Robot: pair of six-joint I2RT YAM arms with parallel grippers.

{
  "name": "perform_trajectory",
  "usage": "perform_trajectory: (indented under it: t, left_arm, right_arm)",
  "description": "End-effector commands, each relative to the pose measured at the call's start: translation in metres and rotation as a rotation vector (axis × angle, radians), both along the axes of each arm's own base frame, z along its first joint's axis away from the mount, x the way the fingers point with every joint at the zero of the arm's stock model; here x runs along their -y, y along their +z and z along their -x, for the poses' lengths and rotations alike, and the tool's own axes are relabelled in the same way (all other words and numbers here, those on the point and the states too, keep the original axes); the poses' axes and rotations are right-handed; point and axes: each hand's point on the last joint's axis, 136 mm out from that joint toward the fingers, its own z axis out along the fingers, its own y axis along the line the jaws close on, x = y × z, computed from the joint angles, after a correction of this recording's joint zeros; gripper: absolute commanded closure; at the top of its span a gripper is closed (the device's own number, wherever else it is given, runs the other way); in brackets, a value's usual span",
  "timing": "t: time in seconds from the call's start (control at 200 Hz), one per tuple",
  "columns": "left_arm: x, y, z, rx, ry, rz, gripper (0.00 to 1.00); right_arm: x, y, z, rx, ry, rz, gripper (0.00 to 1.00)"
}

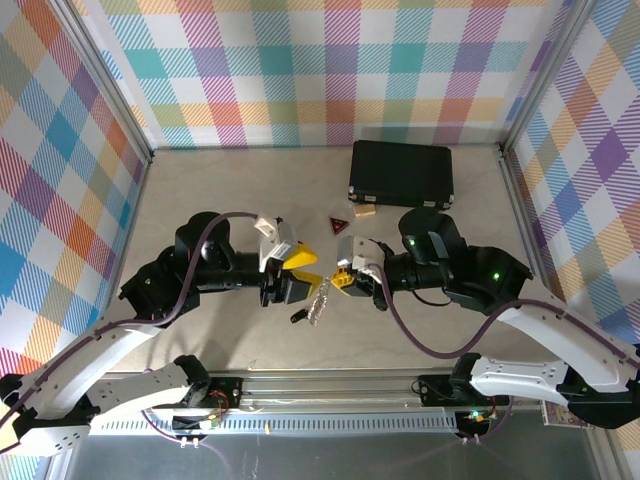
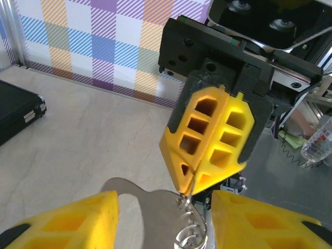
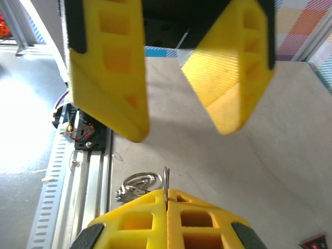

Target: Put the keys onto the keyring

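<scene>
Right end effector (image 1: 344, 279) is gripping the keyring (image 1: 318, 300), fingers pressed together on the thin edge of the silver loop. Left end effector (image 1: 306, 273) is facing it nearly tip to tip. Its yellow fingers (image 2: 67, 223) are standing apart, one on each side of the loop, and contact with the loop is unclear. The keyring's short chain is bunching at the loop's near end, between the left fingers in the left wrist view. Key (image 1: 298, 316) is lying on the surface (image 1: 200, 210) just beside the keyring, toward the arm bases, with neither end effector on it. Red tag (image 1: 339, 226) and tan block (image 1: 363, 210) are sitting farther back, in front of the black case (image 1: 402, 172).
</scene>
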Motion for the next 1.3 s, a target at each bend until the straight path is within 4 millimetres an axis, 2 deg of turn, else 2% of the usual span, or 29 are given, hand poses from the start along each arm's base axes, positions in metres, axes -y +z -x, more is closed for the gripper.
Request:
perform_trajectory:
  t: [0.0,0.335,0.69,0.845,1.02,1.295]
  left_arm:
    - [0.003,0.011,0.009,0.067,-0.059,0.007,0.54]
    - [0.006,0.016,0.022,0.068,-0.148,0.012,0.57]
    - [0.011,0.010,0.018,0.080,-0.160,-0.008,0.62]
    - [0.012,0.008,0.016,0.089,-0.153,-0.015,0.72]
    - [0.014,0.006,0.014,0.089,-0.149,-0.021,0.87]
    - [0.017,0.005,0.015,0.082,-0.158,-0.013,0.88]
  right_arm:
    - [0.000,0.021,0.010,0.005,0.052,-0.056,1.00]
    - [0.002,0.025,0.007,-0.003,0.048,-0.065,1.00]
    - [-0.001,0.029,0.008,-0.014,0.062,-0.074,1.00]
    - [0.000,0.029,0.008,-0.013,0.058,-0.079,1.00]
    - [-0.002,0.025,0.007,-0.019,0.056,-0.069,1.00]
    - [-0.004,0.025,0.007,-0.021,0.063,-0.072,1.00]
